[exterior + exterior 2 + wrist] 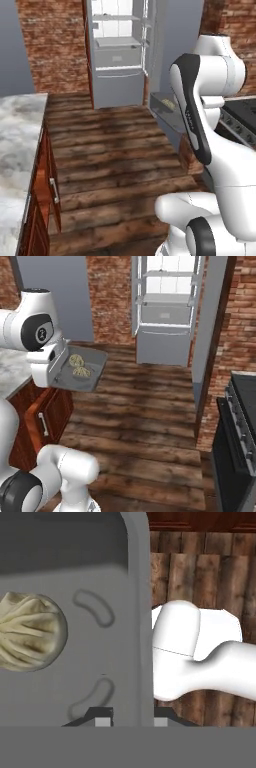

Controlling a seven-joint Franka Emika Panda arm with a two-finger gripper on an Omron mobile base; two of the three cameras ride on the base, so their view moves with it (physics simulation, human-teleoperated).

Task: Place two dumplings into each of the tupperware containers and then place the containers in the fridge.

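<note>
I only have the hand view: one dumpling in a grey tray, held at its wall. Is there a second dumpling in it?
Observer: Yes. The right base view shows two dumplings side by side in the tupperware container.
Operator: Is the fridge open ahead?
Observer: Yes. The fridge stands open across the wooden floor, with its pale shelves showing.
</note>
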